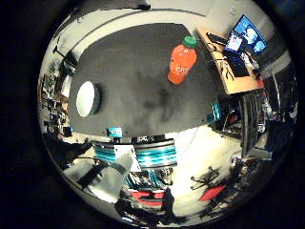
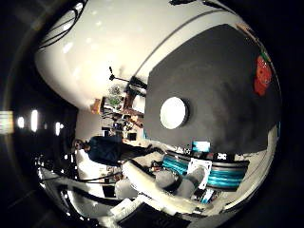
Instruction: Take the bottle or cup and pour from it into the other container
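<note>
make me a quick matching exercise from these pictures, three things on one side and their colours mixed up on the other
Things:
1. bottle
2. bottle's cap
3. bowl

Colours:
A. white
B. orange
C. green

Pairs: 1-B, 2-C, 3-A. Both the bottle and the bowl stand apart on the dark table.

Robotics lab or workshop: dark work table (image 1: 138, 90), wooden desk (image 1: 228, 71) with lit monitors (image 1: 245, 33), cluttered equipment shelves (image 2: 116, 107), a tripod stand (image 2: 114, 76), plain white walls
</note>
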Robot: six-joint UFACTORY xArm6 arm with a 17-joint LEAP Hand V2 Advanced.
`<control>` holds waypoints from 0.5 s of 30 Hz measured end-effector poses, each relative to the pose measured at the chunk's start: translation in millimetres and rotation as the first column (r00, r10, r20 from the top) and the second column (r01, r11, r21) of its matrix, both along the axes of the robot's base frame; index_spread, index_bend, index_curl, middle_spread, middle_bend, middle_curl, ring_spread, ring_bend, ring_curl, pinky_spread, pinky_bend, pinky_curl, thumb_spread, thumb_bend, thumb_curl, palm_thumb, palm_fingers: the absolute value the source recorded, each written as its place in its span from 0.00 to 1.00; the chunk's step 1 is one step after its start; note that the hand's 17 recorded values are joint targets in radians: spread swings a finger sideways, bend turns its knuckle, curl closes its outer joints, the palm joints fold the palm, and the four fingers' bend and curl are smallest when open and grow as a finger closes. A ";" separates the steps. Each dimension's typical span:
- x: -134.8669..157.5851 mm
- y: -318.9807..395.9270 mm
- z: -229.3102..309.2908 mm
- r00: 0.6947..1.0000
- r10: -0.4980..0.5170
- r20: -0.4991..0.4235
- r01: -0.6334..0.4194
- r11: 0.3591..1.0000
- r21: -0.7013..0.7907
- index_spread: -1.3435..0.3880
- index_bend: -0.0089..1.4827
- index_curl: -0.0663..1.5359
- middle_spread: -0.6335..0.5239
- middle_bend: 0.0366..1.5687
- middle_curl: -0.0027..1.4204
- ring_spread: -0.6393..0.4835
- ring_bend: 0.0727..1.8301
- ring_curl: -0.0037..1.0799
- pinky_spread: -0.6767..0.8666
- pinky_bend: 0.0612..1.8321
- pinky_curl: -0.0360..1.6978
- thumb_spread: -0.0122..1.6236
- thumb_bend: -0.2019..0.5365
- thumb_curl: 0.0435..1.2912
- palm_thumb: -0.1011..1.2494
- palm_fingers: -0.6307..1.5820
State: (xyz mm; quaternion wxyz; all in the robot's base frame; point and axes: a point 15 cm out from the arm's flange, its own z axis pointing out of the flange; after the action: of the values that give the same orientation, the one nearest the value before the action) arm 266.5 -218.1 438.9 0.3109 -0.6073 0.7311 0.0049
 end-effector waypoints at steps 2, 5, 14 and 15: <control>1.0 -16.2 1.8 0.999 -0.033 0.021 0.032 0.999 0.020 0.60 0.10 0.20 0.56 0.13 0.25 0.69 0.17 0.23 0.71 0.41 0.03 0.55 0.23 0.20 0.23 0.37; 10.0 -37.3 6.1 0.997 -0.054 0.053 0.052 0.998 0.046 0.60 0.11 0.20 0.56 0.13 0.25 0.69 0.18 0.23 0.71 0.43 0.02 0.55 0.23 0.20 0.23 0.37; 18.4 -109.7 0.3 0.974 -0.139 0.179 0.113 0.982 0.150 0.62 0.11 0.20 0.57 0.14 0.25 0.70 0.20 0.23 0.70 0.45 0.02 0.56 0.23 0.20 0.24 0.35; 22.4 -118.9 -3.4 0.968 -0.145 0.204 0.110 0.979 0.171 0.62 0.11 0.21 0.58 0.14 0.25 0.70 0.20 0.23 0.70 0.45 0.02 0.56 0.23 0.20 0.24 0.35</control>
State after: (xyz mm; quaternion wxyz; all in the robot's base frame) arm 288.9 -337.0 435.4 0.4353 -0.5291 0.7280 -0.0228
